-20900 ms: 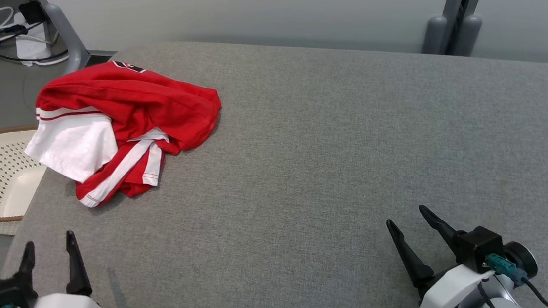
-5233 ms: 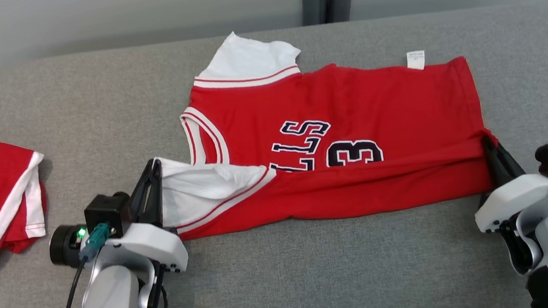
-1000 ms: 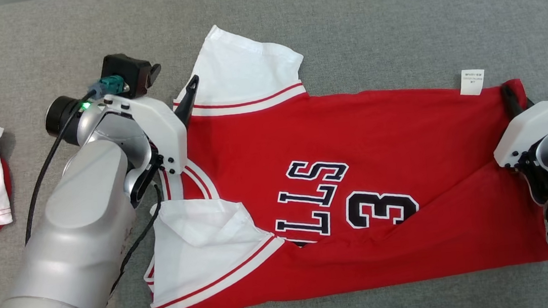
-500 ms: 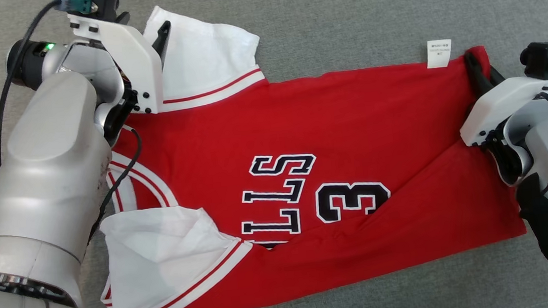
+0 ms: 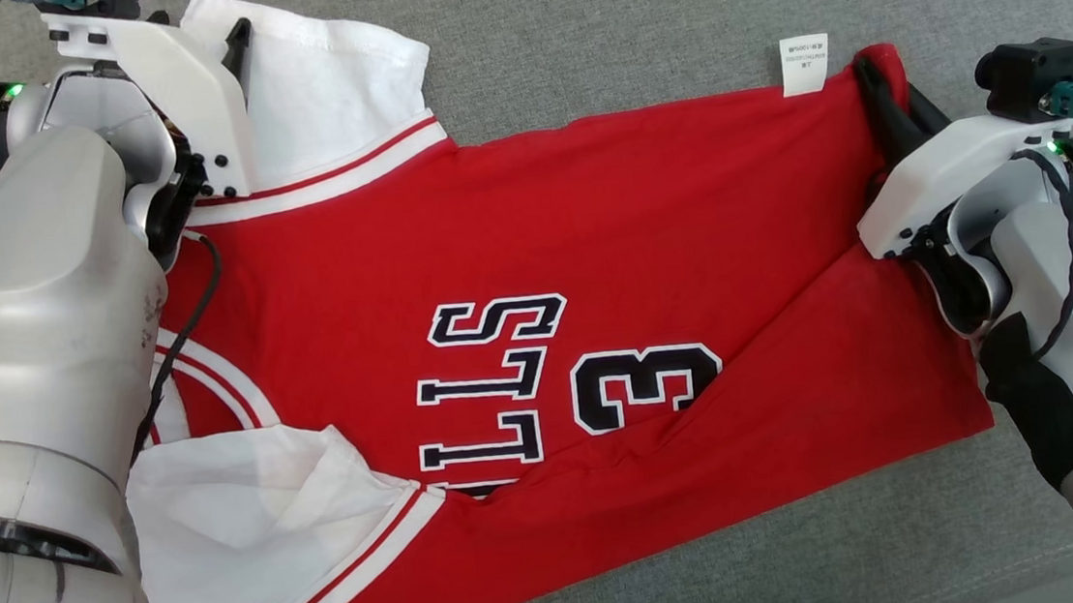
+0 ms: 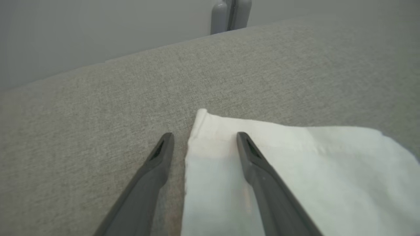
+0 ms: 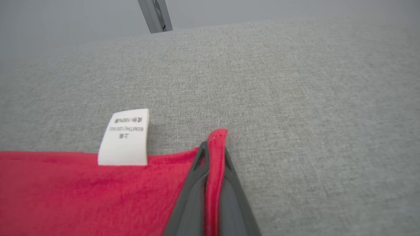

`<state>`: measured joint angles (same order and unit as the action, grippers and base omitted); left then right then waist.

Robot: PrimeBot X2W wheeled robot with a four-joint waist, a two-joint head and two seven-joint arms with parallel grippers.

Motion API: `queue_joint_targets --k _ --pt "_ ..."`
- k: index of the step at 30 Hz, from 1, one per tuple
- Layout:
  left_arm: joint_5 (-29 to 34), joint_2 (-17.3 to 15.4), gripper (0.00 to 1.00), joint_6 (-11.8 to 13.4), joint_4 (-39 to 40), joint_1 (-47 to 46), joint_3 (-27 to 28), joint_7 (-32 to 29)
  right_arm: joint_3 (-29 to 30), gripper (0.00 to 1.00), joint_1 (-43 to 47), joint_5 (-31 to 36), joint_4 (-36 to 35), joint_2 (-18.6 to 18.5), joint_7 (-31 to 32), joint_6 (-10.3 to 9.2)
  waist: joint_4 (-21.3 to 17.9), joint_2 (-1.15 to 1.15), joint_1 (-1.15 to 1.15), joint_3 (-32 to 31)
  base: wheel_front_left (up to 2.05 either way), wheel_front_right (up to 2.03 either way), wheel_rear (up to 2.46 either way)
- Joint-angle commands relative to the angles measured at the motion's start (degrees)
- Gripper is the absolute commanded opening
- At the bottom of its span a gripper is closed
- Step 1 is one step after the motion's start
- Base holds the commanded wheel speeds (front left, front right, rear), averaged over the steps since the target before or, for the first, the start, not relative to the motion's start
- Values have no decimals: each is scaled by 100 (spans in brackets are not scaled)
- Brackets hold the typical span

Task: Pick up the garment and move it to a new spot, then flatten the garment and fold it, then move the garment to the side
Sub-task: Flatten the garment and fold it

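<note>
Now straddles sleeve at 11 o'clock with newly arrived left gripper, spread wide; pinches jersey corner at 2 o'clock with right gripper. Signals flattening.

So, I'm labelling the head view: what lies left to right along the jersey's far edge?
In order: left gripper, white sleeve, care label, right gripper pinching the jersey corner.
</note>
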<state>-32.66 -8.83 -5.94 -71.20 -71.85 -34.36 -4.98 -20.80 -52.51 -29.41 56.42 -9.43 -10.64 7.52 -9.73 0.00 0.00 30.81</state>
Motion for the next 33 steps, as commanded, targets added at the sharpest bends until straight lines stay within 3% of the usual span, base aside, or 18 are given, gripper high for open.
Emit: queue_joint_targets --k 1,2,12,21,26,33 --pt "-28 -9 32 -3 -37 -61 5 85 -71 0 74 -60 98 -3 37 -8 7 0 0 24 0 0 0" --pt "-14 -20 0 12 -40 -80 -1 181 -97 0 73 -94 95 -22 27 -11 16 0 0 28 0 0 0" --pt "117 115 0 -23 -10 -50 -172 1167 -161 0 9 -343 86 -176 -266 -4 291 0 0 -246 0 0 0" --pt "75 287 0 -138 205 638 -342 1929 -110 0 457 -425 157 -425 -453 -4 685 0 0 -1118 0 0 0" --pt "-29 336 0 -150 574 1098 -305 2011 9 0 804 -424 141 -565 -467 -5 873 0 0 -1531 0 0 0" --pt "-8 281 0 -54 1770 2293 74 2019 376 0 1602 -330 -70 -675 -464 -4 1117 0 0 -2082 0 0 0"
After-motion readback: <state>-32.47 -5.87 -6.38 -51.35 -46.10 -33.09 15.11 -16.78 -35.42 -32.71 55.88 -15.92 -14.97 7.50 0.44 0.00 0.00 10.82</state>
